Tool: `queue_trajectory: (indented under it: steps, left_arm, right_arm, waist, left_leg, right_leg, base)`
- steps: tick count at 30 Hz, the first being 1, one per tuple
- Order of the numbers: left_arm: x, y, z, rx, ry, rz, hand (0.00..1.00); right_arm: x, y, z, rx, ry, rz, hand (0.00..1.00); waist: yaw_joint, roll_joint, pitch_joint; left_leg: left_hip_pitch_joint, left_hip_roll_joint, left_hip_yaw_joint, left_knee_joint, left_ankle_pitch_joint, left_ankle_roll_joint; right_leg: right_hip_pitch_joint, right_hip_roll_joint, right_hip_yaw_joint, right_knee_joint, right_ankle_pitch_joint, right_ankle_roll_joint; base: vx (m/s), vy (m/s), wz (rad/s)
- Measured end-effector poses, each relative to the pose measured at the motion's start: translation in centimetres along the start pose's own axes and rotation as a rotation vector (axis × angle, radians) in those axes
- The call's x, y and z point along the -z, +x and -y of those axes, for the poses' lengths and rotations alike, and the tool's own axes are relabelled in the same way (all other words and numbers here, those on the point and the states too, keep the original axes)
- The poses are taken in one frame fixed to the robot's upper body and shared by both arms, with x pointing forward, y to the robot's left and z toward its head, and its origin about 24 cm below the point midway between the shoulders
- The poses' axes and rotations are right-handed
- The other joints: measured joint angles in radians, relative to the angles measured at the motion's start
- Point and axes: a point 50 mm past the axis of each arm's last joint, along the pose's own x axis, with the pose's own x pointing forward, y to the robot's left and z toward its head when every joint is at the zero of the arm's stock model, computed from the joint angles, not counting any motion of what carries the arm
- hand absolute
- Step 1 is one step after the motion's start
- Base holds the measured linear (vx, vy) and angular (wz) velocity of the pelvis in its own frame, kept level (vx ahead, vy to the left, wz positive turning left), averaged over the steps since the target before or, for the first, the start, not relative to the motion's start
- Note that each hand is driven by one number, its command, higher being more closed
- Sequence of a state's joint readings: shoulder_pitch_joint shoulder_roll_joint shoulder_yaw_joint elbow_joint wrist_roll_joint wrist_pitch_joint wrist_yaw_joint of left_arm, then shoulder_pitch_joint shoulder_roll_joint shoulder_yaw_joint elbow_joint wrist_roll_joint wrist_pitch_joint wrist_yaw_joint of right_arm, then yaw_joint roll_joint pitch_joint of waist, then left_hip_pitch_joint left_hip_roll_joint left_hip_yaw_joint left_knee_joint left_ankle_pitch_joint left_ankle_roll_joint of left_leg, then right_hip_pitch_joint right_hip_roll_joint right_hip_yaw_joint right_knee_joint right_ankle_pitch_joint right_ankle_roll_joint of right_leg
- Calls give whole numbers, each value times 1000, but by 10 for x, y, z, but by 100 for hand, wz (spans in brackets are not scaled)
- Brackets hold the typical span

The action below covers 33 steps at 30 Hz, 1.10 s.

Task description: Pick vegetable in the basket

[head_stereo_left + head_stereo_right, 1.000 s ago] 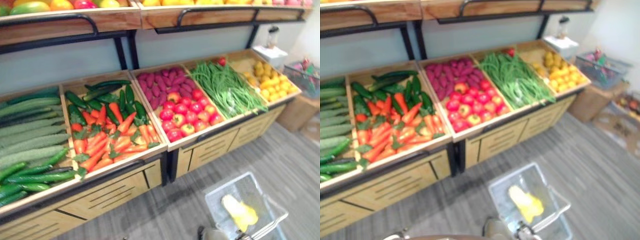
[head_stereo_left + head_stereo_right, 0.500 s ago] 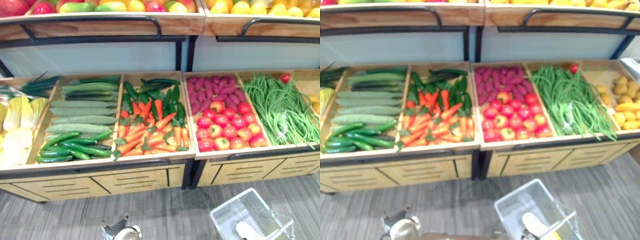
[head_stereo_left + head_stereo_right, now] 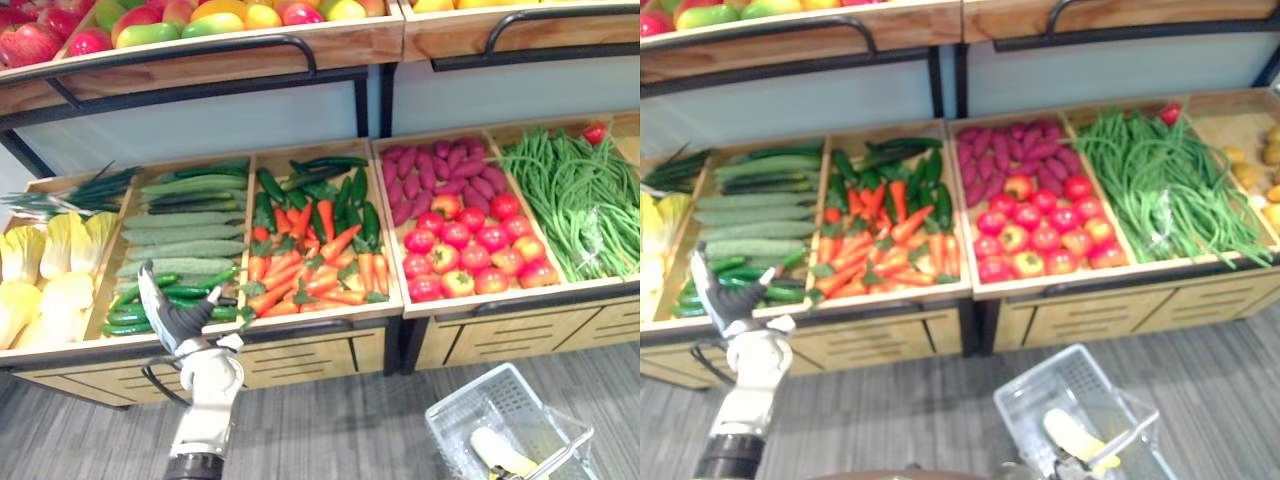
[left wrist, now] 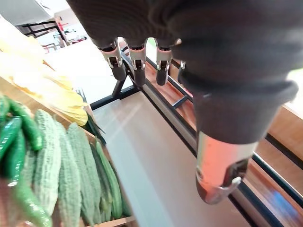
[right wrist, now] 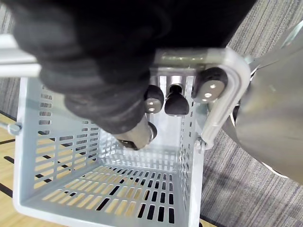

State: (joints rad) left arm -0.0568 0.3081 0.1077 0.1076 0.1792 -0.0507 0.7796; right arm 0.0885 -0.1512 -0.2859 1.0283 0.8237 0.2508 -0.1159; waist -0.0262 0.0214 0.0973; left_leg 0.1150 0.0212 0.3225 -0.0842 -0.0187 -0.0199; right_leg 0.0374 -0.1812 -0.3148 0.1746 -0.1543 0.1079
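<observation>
Basket holds one pale yellow vegetable.

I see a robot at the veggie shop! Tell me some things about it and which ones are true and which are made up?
1. The left hand is open, raised in front of the cucumbers. True.
2. The left hand holds a carrot. False: it holds nothing; the carrots lie in their crate.
3. The right hand is curled round the handle of the basket. True.
4. The basket is full of tomatoes. False: it holds one pale yellow thing; the tomatoes are on the stand.
5. The green beans lie left of the carrots. False: they lie right of them, beyond the tomatoes.
</observation>
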Motion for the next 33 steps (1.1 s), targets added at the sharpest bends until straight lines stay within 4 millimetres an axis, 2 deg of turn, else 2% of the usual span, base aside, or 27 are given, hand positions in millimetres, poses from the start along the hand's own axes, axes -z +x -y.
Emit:
queue_trajectory:
  steps: [5, 8, 9, 10, 11, 13, 14, 16, 18, 19, 20, 21, 22, 25, 28, 29, 30, 31, 33]
  left_arm:
    - [-8, 21, -1, 53, 51, -2, 0]
    - [14, 22, 11, 127, 71, -209, 0]
    - [22, 18, 13, 144, 73, -269, 0]
    - [26, 13, 15, 156, 59, -302, 0]
    - [27, 11, 16, 158, 56, -312, 0]
    - [34, 2, 18, 164, 52, -368, 0]
    - [35, -1, 21, 183, 55, -388, 0]
    - [36, -6, 28, 251, 77, -404, 0]
    - [36, -16, 39, 339, 99, -426, 0]
    - [36, -19, 42, 365, 101, -431, 0]
    - [36, -26, 49, 413, 105, -441, 0]
    - [36, -34, 54, 448, 117, -451, 0]
    - [34, -37, 59, 479, 110, -448, 0]
    - [25, -34, 69, 545, 142, -396, 0]
    - [32, -27, 68, 562, 214, -382, 0]
    - [35, -26, 66, 561, 232, -388, 0]
    - [40, -26, 62, 559, 255, -402, 0]
    - [39, -27, 63, 563, 254, -408, 0]
    - [39, -29, 64, 576, 250, -415, 0]
  right_arm:
    - [8, -1, 6, -15, 48, -9, 100]
    - [7, -4, 23, 7, 93, 20, 100]
    - [9, -5, 29, 22, 104, 23, 100]
    - [12, -7, 37, 36, 101, 28, 100]
    - [13, -8, 42, 48, 91, 30, 100]
    - [20, -11, 54, 76, 98, 18, 100]
    - [29, -12, 60, 95, 97, 1, 100]
    - [42, -13, 64, 108, 105, -30, 100]
    - [60, -17, 77, 145, 116, -79, 100]
    - [68, -19, 81, 159, 121, -102, 100]
    - [81, -23, 89, 184, 136, -135, 100]
    - [83, -23, 91, 193, 154, -144, 100]
    - [83, -22, 87, 183, 148, -151, 100]
    - [80, -18, 74, 118, 95, -166, 100]
    - [68, -14, 68, 104, 44, -146, 100]
    - [67, -14, 68, 104, 38, -144, 100]
    - [68, -14, 65, 96, 15, -152, 100]
    - [70, -14, 66, 97, 1, -163, 100]
    - [69, -15, 67, 104, -7, -164, 100]
  waist:
    - [-5, -21, -7]
    - [-34, -21, -19]
    - [-52, -28, -30]
    - [-50, -31, -32]
    - [-50, -27, -30]
    - [-54, -26, -29]
    - [-60, -26, -29]
    - [-81, -30, -32]
    - [-101, -38, -37]
    - [-105, -47, -42]
    - [-104, -62, -58]
    - [-97, -30, -66]
    - [-99, -7, -68]
    - [-96, 3, -70]
    - [-98, 7, -77]
    - [-97, 0, -82]
    - [-89, -11, -87]
    - [-79, -14, -78]
    - [-74, -10, -60]
  left_leg:
    - [24, -7, 35, -8, -16, -2]
    - [30, -12, 52, 23, -64, 12]
    - [37, -12, 59, 40, -82, 15]
    - [54, -10, 77, 54, -98, 22]
    - [66, -9, 82, 57, -107, 22]
    - [117, 10, 107, 70, -141, 18]
    - [134, 29, 112, 81, -164, 7]
    - [138, 48, 105, 104, -195, -10]
    - [136, 47, 83, 144, -230, -35]
    - [135, 42, 72, 161, -243, -46]
    - [136, 33, 48, 185, -269, -62]
    - [128, 55, 54, 198, -276, -73]
    - [118, 72, 59, 201, -274, -76]
    - [141, 99, 104, 179, -231, -75]
    - [136, 118, 118, 205, -215, -75]
    - [113, 125, 125, 247, -215, -75]
    - [46, 154, 131, 395, -215, -75]
    - [-41, 212, 128, 594, -211, -62]
    - [-102, 288, 149, 734, -249, -61]
  right_leg:
    - [-5, -5, 49, 19, 0, -1]
    - [-149, -56, 110, 332, 3, -28]
    - [-213, -74, 115, 447, 36, -79]
    - [-272, -99, 120, 563, 92, -129]
    - [-304, -104, 125, 629, 132, -130]
    - [-384, -80, 134, 765, 95, -126]
    - [-410, -40, 122, 766, 57, -118]
    - [-436, 28, 117, 671, 43, -98]
    - [-426, 74, 135, 512, 54, -84]
    - [-407, 75, 139, 453, 74, -81]
    - [-361, 68, 136, 379, 49, -121]
    - [-337, 88, 124, 338, 6, -131]
    - [-334, 101, 110, 318, 5, -131]
    - [-287, 130, 88, 275, -3, -145]
    - [-239, 156, 81, 197, -5, -148]
    - [-236, 157, 86, 180, -8, -138]
    - [-217, 161, 96, 133, 0, -127]
    - [-176, 171, 105, 74, 19, -128]
    - [-121, 187, 109, 37, 29, -126]
  base:
    - [26, 32, -23]
    - [5, 96, -11]
    - [79, 84, -19]
    - [89, 59, -27]
    - [103, 33, -38]
    - [120, -14, -38]
    - [104, -53, -20]
    - [124, -120, 12]
    - [214, -175, 39]
    - [314, -203, 54]
    - [439, -231, 37]
    - [385, -178, 30]
    - [299, -126, 13]
    - [254, -131, 13]
    - [68, -71, 17]
    - [6, -60, 3]
    - [11, -104, 8]
    - [23, -119, 11]
    - [-10, -68, -1]
